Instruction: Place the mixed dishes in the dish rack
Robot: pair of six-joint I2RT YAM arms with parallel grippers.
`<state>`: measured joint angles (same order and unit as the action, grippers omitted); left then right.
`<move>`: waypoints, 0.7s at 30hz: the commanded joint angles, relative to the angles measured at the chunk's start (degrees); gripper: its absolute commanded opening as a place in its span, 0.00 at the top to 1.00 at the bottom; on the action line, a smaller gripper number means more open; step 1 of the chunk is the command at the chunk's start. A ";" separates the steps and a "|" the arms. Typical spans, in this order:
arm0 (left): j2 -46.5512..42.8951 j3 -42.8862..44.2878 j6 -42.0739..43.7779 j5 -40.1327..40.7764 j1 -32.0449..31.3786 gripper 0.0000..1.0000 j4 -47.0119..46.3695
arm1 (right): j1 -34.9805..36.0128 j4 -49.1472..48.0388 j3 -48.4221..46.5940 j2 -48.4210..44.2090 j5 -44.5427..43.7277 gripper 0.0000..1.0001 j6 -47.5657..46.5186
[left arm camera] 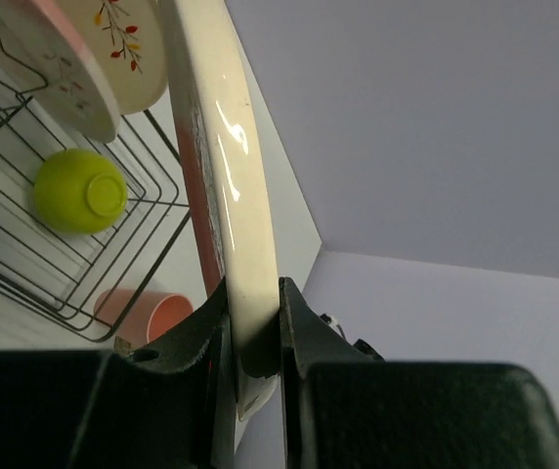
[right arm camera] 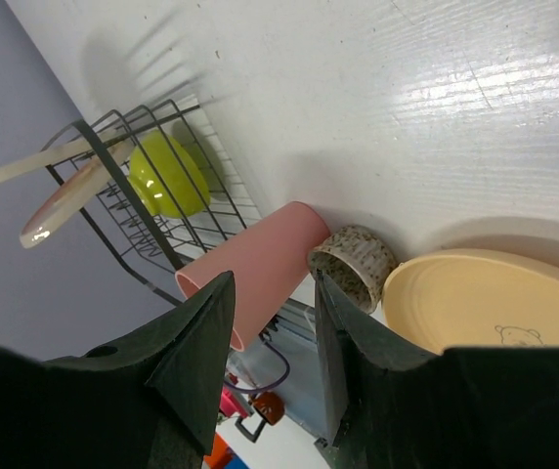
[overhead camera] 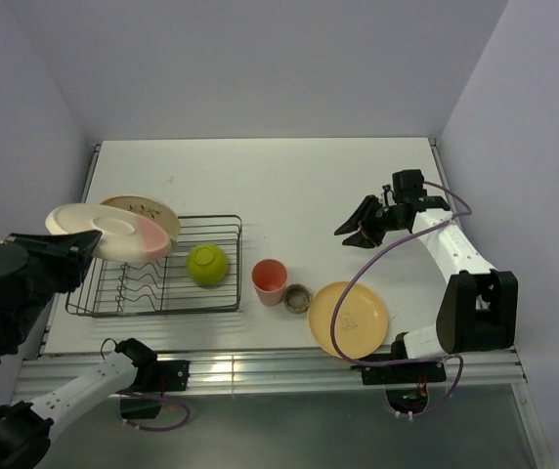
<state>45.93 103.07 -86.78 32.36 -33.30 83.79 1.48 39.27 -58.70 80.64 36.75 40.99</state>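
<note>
Above the dish rack, my left gripper pinches the cream-and-pink plate; bowl and sprig plate are in; pink cup, small cup, yellow plate wait outside; right gripper gapes empty.

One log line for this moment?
left claw: shut on cream-and-pink round plate | right claw: open, empty | yellow-green bowl: in dark wire dish rack
</note>
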 commanded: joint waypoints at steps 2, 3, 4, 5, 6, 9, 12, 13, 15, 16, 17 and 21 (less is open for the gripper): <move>-4.18 -3.74 -8.75 -2.03 -0.01 1.00 -5.04 | 0.28 -2.09 0.25 0.39 0.78 0.55 -1.09; -4.53 -6.19 -9.19 -2.99 0.08 1.00 -5.13 | 0.28 -1.91 0.25 0.31 0.69 0.55 -1.26; -4.71 -7.25 -9.98 -3.44 0.08 1.00 -5.13 | 0.28 -1.83 0.08 0.22 0.60 0.55 -1.35; -4.80 -8.40 -10.51 -3.70 0.08 1.00 -5.04 | 0.28 -1.65 -0.01 0.13 0.51 0.55 -1.53; -4.80 -10.67 -10.86 -3.88 -0.01 1.00 -5.04 | 0.28 -1.21 -0.10 0.22 0.34 0.55 -1.79; -5.50 -15.33 -13.49 -3.62 -0.01 1.00 -5.04 | 0.28 -0.25 -0.72 0.31 0.16 0.55 -2.58; -5.94 -19.20 -16.92 -3.00 0.08 1.00 -5.21 | 0.20 0.89 -0.89 0.48 -0.72 0.55 -3.46; -6.03 -19.83 -18.15 -3.26 0.08 1.00 -5.39 | 0.19 1.16 -0.81 0.57 -0.72 0.55 -3.64; -5.59 -20.71 -18.86 -3.27 0.08 1.00 -5.04 | 0.28 1.69 -0.72 0.57 -0.81 0.55 -3.90; -5.50 -20.71 -18.77 -3.09 0.08 1.00 -5.04 | 0.20 1.87 -0.63 0.66 -0.89 0.55 -3.99; -5.33 -20.80 -18.69 -2.66 -0.01 1.00 -5.04 | 0.28 1.95 -0.63 0.74 -0.98 0.55 -4.08; -4.89 -22.46 -17.72 0.24 0.08 1.00 -5.04 | 0.20 2.13 -0.98 1.53 -0.89 0.55 -4.52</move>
<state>41.23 80.71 -102.74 28.36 -33.30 85.08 1.48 40.75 -58.48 81.12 36.25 37.87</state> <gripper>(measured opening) 0.210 0.455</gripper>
